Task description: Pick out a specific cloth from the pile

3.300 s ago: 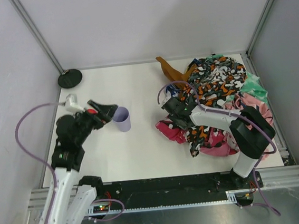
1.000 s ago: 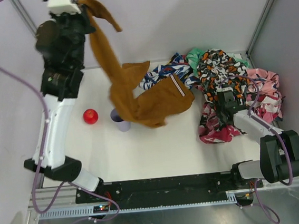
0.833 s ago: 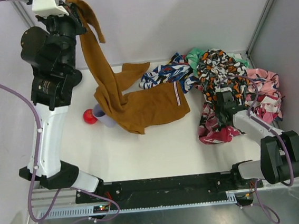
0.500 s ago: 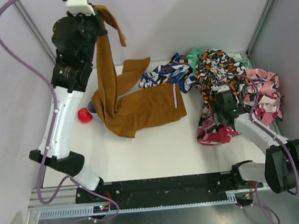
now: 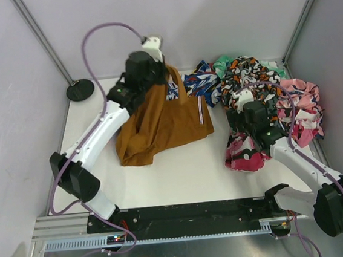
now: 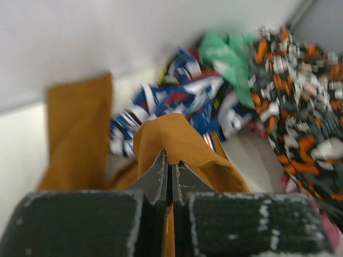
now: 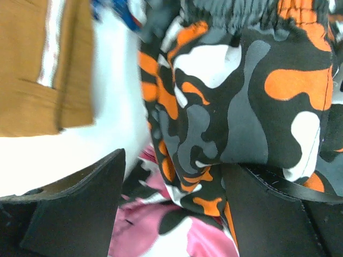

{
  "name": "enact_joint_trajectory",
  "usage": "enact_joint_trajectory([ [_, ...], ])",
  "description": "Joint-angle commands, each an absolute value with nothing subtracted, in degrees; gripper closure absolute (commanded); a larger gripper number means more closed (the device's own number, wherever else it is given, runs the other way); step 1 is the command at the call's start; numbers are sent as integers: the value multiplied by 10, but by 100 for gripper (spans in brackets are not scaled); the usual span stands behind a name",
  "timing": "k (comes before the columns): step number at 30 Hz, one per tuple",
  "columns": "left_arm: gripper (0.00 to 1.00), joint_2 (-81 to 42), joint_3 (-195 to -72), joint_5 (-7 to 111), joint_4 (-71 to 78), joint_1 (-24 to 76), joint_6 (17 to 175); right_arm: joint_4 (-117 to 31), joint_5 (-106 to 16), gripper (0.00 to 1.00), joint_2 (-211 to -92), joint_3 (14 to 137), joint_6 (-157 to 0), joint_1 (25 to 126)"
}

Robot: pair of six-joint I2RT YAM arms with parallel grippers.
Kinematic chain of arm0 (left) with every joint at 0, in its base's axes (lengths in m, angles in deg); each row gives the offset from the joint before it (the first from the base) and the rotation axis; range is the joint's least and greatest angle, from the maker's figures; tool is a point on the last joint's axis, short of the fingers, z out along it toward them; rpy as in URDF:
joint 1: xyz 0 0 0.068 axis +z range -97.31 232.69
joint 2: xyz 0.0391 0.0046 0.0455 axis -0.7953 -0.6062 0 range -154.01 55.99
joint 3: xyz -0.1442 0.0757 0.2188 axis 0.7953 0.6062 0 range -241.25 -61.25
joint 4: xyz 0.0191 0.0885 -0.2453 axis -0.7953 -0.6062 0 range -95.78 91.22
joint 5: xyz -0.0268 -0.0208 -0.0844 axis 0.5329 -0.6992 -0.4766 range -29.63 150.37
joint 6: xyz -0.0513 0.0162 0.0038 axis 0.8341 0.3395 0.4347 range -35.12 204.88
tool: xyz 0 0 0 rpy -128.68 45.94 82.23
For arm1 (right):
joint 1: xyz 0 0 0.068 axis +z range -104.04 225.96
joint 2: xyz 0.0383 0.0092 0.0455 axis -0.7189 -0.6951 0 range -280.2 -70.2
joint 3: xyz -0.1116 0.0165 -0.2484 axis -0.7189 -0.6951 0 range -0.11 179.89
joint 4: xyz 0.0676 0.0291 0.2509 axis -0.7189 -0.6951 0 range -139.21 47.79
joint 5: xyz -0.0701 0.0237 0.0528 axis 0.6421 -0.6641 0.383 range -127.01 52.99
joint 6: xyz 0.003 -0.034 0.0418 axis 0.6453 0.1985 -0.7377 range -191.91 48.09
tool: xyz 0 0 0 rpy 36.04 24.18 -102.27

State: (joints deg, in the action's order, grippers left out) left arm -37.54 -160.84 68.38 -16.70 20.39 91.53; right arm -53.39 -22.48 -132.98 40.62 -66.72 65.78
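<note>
My left tool [image 6: 170,160], pinching the large rust-brown cloth [image 5: 159,123], may drag the touching blue-white patterned cloth [image 5: 200,80]; right tool [image 7: 174,166] spread.

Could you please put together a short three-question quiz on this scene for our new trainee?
1. True or false: the left end effector is shut on the rust-brown cloth.
2. Which cloth bulges between the open jaws of the right end effector? A. plain grey towel. B. orange-black-white camouflage cloth. C. yellow striped shirt.
3. Fill in: in the top view, the black disc stands at the table's far ___ corner.
Key: 1 true; 2 B; 3 left.
</note>
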Motion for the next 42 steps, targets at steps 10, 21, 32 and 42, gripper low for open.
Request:
enact_joint_trajectory([
  [10,2,-481,-1414,708,-182,127,1041,-421,-281,23,-1332,429,-679,696],
  [21,0,-568,-1375,799,-281,88,1102,-502,-236,23,-1261,385,-729,700],
  [32,86,-658,-1454,825,-314,89,1124,-560,-218,9,-1117,359,-770,704],
  [42,99,-479,-1598,920,-321,88,1011,-521,-155,1,-963,310,-809,704],
])
